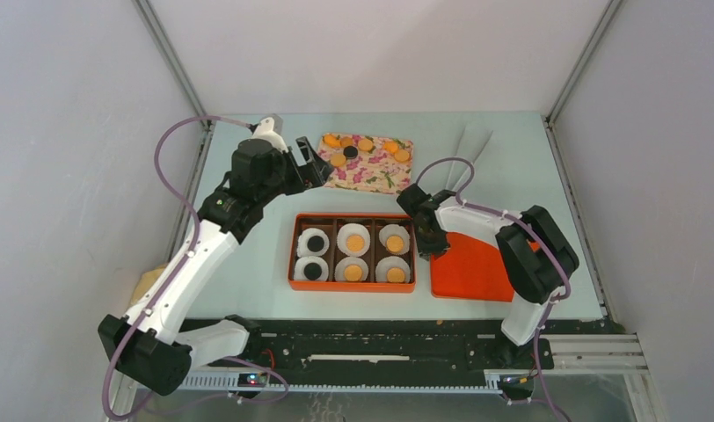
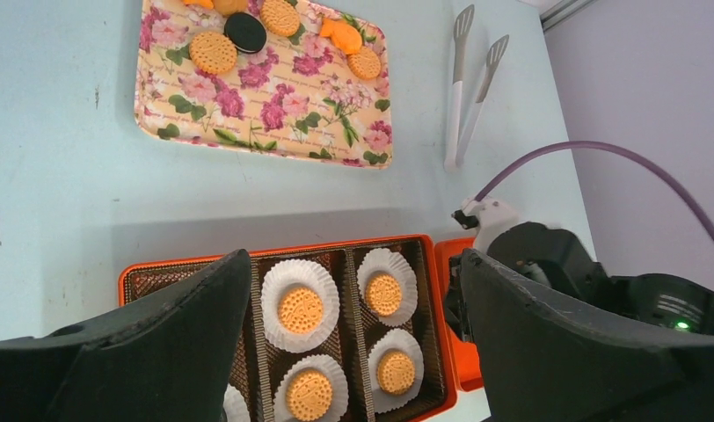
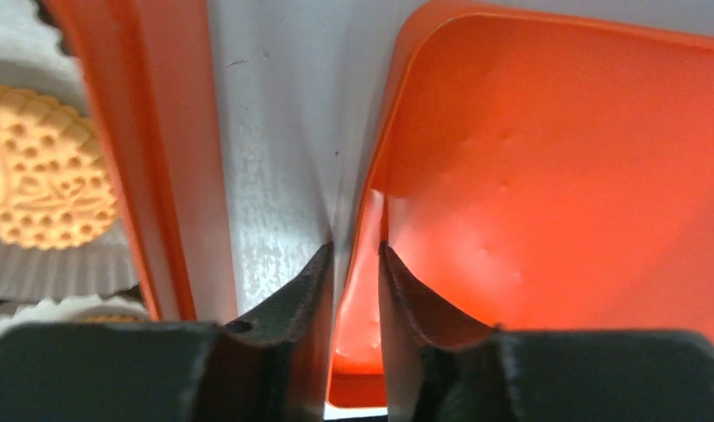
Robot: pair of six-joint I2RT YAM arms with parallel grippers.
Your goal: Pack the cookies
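The orange box (image 1: 352,286) holds paper cups with cookies (image 1: 354,238): two black ones on the left, several orange-tan ones beside them. More cookies (image 1: 338,159) lie on the floral tray (image 1: 375,178), one of them black (image 1: 350,151). My left gripper (image 1: 311,163) hovers open and empty by the floral tray's left end; in its wrist view its jaws (image 2: 353,259) frame the box (image 2: 287,257) below. My right gripper (image 1: 428,239) is down at the left rim of the orange lid (image 1: 472,268). Its jaws (image 3: 355,253) pinch that rim of the lid (image 3: 547,176).
White tongs (image 1: 472,145) lie at the back right of the table, right of the floral tray. The lid sits flat just right of the box, with a narrow strip of table (image 3: 274,158) between them. Walls close in on both sides.
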